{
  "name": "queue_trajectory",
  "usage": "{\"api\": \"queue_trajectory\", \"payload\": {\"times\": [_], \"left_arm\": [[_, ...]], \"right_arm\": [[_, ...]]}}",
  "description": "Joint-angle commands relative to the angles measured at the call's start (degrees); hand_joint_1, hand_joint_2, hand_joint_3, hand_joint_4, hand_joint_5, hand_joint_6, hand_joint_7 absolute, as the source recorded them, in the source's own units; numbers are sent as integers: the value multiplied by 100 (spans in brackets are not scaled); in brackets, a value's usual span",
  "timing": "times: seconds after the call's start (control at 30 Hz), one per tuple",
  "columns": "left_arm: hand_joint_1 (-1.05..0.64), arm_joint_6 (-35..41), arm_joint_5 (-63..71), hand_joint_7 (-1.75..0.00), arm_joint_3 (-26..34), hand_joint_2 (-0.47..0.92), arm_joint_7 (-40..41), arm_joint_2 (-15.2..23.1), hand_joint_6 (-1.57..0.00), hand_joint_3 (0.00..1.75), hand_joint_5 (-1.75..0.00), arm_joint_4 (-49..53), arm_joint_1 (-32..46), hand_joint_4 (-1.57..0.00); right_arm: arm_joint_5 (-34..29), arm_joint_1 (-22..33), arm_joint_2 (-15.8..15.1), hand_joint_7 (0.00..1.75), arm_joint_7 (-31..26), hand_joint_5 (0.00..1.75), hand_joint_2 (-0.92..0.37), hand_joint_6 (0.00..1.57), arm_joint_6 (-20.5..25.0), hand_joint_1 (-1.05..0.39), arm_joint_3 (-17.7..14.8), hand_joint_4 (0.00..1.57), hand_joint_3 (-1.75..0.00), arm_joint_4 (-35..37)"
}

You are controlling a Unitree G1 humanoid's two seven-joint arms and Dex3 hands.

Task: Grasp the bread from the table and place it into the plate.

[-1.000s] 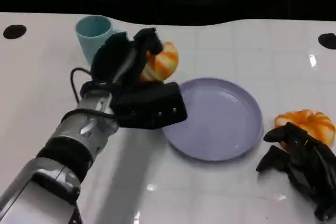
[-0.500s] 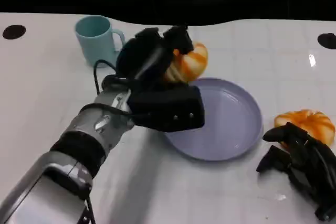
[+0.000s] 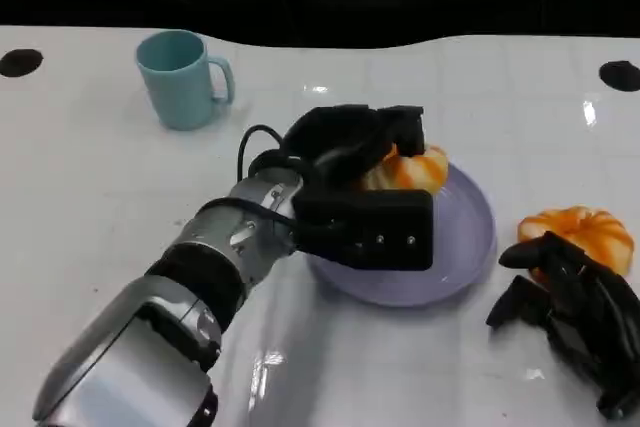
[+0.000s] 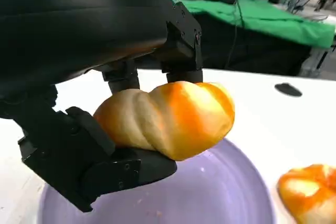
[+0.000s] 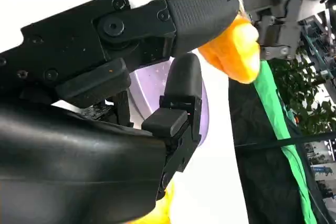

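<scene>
- Since the earlier frames, my left hand [image 3: 350, 162] has carried the bread roll [image 3: 408, 169] from beside the teal mug [image 3: 184, 77] to above the purple plate [image 3: 465, 237].
- Its fingers clamp the roll; the roll's near side is hidden.
- My right hand [image 3: 575, 312] rests with fingers curled, holding nothing, beside a second roll [image 3: 585, 232].

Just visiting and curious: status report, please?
Left hand holds bread above purple plate. Right hand idle beside second bread. Path clear.

Black right hand [image 5: 131, 77] fingers [image 5: 184, 85] curled before purple plate [image 5: 152, 85]; orange bread [image 5: 233, 51] beyond.
</scene>
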Motion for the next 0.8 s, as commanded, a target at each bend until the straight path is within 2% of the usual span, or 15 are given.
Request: {"api": "queue_trajectory", "payload": {"times": [0.03, 0.13, 0.17, 0.2, 0.23, 0.27, 0.3, 0.33, 0.37, 0.43, 0.47, 0.57, 0.8], "left_arm": [[-21, -9, 33, -175, -19, 49, -47, -1, -73, 124, -175, 51, -193, -94], [-21, 90, 84, -175, -85, 49, -247, 3, -73, 124, -175, 85, -245, -94], [-28, 173, 139, -110, -157, 63, -442, 20, -66, 83, -170, 109, -292, -75], [-35, 233, 176, -69, -207, 77, -583, 32, -63, 55, -154, 120, -324, -61], [-39, 271, 199, -41, -231, 86, -670, 40, -62, 36, -144, 120, -341, -52], [-46, 307, 230, -28, -274, 89, -809, 61, -57, 35, -130, 106, -371, -42], [-58, 337, 247, -17, -304, 90, -910, 75, -47, 40, -91, 90, -391, -33], [-65, 359, 257, -9, -324, 91, -983, 86, -41, 44, -59, 75, -404, -31], [-68, 374, 263, -7, -332, 92, -1026, 92, -39, 45, -48, 62, -409, -31], [-70, 377, 295, -5, -361, 92, -1048, 114, -38, 46, -39, 24, -412, -31], [-80, 373, 318, -2, -385, 92, -1053, 130, -31, 55, -33, 3, -416, -22], [-90, 383, 367, -1, -419, 92, -1100, 170, -27, 68, -29, -70, -428, -13], [-93, 356, 310, -5, -350, 92, -1182, 274, -35, 71, -31, -217, -407, -15]], "right_arm": [[-13, 85, -17, 122, -51, 153, -92, 64, 95, -53, -11, 69, -25, 62], [-11, 91, -13, 122, -67, 153, -92, 63, 106, -53, -10, 69, -25, 45], [10, 88, -8, 123, -77, 153, -92, 63, 161, -54, -17, 69, -25, 22], [26, 85, -5, 123, -85, 153, -92, 64, 203, -55, -22, 70, -23, 5], [35, 85, -2, 124, -90, 154, -92, 64, 236, -55, -25, 70, -22, -11], [36, 89, -3, 124, -92, 154, -92, 63, 252, -55, -25, 70, -22, -27], [32, 94, -4, 124, -95, 154, -92, 63, 258, -55, -25, 69, -22, -40], [28, 99, -4, 124, -98, 154, -92, 63, 264, -55, -24, 69, -22, -51], [26, 102, -3, 124, -100, 154, -92, 62, 271, -55, -25, 69, -22, -60], [-16, 101, -18, 125, -111, 154, -92, 62, 226, -55, -9, 69, -22, -55], [-47, 98, -29, 126, -119, 154, -92, 62, 187, -55, 3, 69, -24, -46], [-44, 89, -36, 127, -77, 154, -92, 61, 112, -54, -5, 69, -26, 20], [-58, 89, -28, 127, -156, 154, -92, 61, 137, -55, 7, 69, -24, -9]]}}
